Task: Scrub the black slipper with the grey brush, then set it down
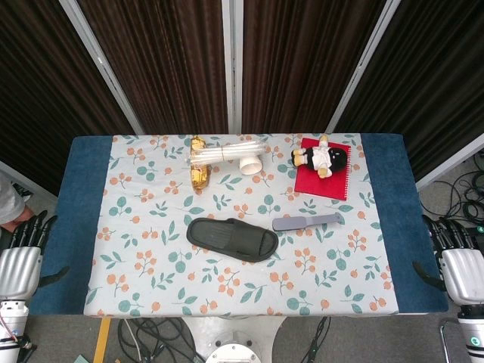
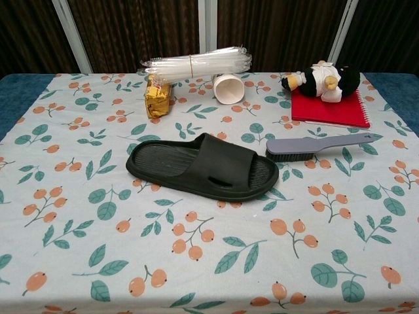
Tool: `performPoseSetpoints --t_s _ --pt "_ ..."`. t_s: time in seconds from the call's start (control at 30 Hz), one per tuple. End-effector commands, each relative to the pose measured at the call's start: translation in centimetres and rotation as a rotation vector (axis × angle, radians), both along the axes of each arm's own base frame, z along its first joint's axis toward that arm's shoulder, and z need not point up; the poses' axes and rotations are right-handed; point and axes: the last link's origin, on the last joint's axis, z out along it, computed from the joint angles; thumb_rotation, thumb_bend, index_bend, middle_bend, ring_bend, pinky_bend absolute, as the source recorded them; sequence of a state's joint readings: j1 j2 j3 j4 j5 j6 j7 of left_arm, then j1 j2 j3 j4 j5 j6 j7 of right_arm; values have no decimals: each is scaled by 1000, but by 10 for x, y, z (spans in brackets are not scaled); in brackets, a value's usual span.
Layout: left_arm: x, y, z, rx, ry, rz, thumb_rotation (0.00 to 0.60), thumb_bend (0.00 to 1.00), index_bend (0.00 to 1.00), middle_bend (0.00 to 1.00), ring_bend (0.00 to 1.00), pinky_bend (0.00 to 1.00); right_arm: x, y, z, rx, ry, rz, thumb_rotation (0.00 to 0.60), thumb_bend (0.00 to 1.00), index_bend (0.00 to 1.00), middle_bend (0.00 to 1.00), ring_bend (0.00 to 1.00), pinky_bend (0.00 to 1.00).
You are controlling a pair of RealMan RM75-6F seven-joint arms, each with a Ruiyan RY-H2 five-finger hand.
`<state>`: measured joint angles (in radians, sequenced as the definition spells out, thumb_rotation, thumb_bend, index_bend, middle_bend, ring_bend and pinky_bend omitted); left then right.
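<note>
The black slipper (image 1: pixel 232 238) (image 2: pixel 201 167) lies flat near the middle of the floral tablecloth, sole down, toe end to the right. The grey brush (image 1: pixel 306 221) (image 2: pixel 319 145) lies just right of it, bristles toward the slipper and handle pointing right. My left hand (image 1: pixel 20 261) hangs off the table's left edge, fingers apart and holding nothing. My right hand (image 1: pixel 458 261) hangs off the right edge, likewise holding nothing. Neither hand shows in the chest view.
At the back stand a bundle of clear plastic straws (image 1: pixel 227 153) over a gold packet (image 1: pixel 199 174), a white cup (image 1: pixel 252 162) on its side, and a red notebook (image 1: pixel 322 181) with a plush toy (image 1: pixel 324 158) on it. The blue table (image 1: pixel 83 197) shows beyond the cloth.
</note>
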<state>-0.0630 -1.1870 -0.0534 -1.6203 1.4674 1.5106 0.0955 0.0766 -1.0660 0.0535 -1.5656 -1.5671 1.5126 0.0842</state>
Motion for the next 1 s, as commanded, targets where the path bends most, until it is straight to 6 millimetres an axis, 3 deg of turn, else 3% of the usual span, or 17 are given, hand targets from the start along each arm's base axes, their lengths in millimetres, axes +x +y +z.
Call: performPoseSetpoints --t_s 0.03,0.2,0.3,0.53,0.67,0.8,1.0 --pt "0 0 0 3 1 0 600 31 133 135 35 97 1 0 -1 3 0 2 600 154 5 161 70 103" --pt "-2 -1 -1 6 3 -2 600 31 133 135 35 97 1 -3 -5 27 6 4 600 155 5 163 70 103" --pt "-3 -2 -1 5 -2 0 600 31 133 135 35 97 7 -17 -10 65 19 26 600 153 5 163 70 103" --pt "-3 -2 -2 7 -12 1 600 30 133 135 35 97 29 -88 -39 246 77 71 600 62 8 203 81 103" --pt "-5 -3 -3 4 -17 11 600 31 133 135 35 97 42 -132 -69 360 112 77 600 37 116 275 120 127" --pt "-5 -5 -3 -1 -26 14 600 30 133 135 35 97 48 -160 -98 421 178 84 600 27 264 304 146 151" --pt "-9 -2 -3 -13 -44 23 600 30 133 135 35 97 52 -183 -129 485 211 58 600 26 287 301 147 151"
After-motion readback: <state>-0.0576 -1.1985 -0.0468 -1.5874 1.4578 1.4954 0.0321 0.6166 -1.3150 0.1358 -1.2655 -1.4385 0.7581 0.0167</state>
